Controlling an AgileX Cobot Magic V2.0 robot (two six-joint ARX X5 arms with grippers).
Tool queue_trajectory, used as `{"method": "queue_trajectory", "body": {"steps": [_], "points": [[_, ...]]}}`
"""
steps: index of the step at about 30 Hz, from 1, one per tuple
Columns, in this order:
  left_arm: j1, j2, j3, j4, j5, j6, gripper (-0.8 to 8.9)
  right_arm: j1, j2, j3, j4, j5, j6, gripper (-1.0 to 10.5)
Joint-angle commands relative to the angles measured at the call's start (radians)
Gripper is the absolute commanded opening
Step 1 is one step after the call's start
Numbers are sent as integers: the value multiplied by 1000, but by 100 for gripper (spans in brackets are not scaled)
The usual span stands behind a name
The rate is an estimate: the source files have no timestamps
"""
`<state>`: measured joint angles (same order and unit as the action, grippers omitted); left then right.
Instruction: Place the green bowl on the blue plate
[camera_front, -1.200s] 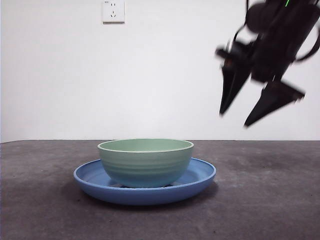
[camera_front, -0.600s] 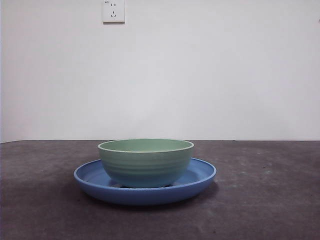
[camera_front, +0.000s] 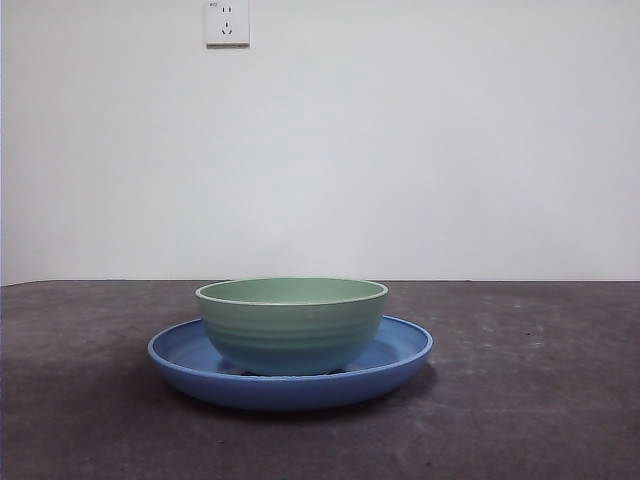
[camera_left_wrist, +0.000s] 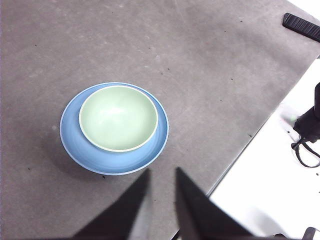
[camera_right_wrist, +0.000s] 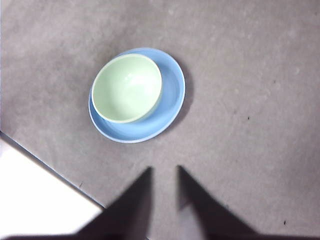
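The wide, shallow, glossy blue plate (camera_front: 290, 385) sits flat on the dark grey, faintly mottled bench (camera_front: 520, 400), its raised rim showing all round. Inside it, upright and slightly off-centre, stands the pale mint-green round bowl (camera_front: 291, 325), smooth inside, with faint horizontal ridges on its outside and a lighter rim; its base rests on the plate's floor. Bare bench lies open on every side of the plate, and a white wall socket (camera_front: 226, 22) hangs high on the wall above it. In the wrist views the left end effector (camera_left_wrist: 161, 177) and the right end effector (camera_right_wrist: 164, 175) both hang well above the plate and apart from it, each with its black tapered jaws slightly parted and nothing between them. Beyond the plate the bench's edge meets a white surface.
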<state>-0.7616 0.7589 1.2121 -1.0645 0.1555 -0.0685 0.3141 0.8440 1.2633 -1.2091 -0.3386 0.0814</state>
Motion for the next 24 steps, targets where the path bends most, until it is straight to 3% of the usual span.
{"method": "queue_trajectory", "body": {"steps": [1, 9, 13, 14, 21, 24], "points": [[-8, 5, 10, 14, 2, 4, 27, 5, 4, 20, 11, 0, -11, 19], [0, 2, 4, 14, 1, 13, 27, 4, 3, 20, 11, -1, -11, 19], [151, -35, -74, 55, -1, 139, 27, 4, 3, 20, 11, -1, -11, 19], [213, -58, -135, 122, 0, 167, 27, 4, 3, 20, 11, 0, -11, 19], [545, -267, -624, 710, -2, 134, 27, 4, 3, 20, 11, -1, -11, 19], [637, -380, -798, 816, -3, 77, 27, 4, 3, 20, 11, 0, -11, 19]]}}
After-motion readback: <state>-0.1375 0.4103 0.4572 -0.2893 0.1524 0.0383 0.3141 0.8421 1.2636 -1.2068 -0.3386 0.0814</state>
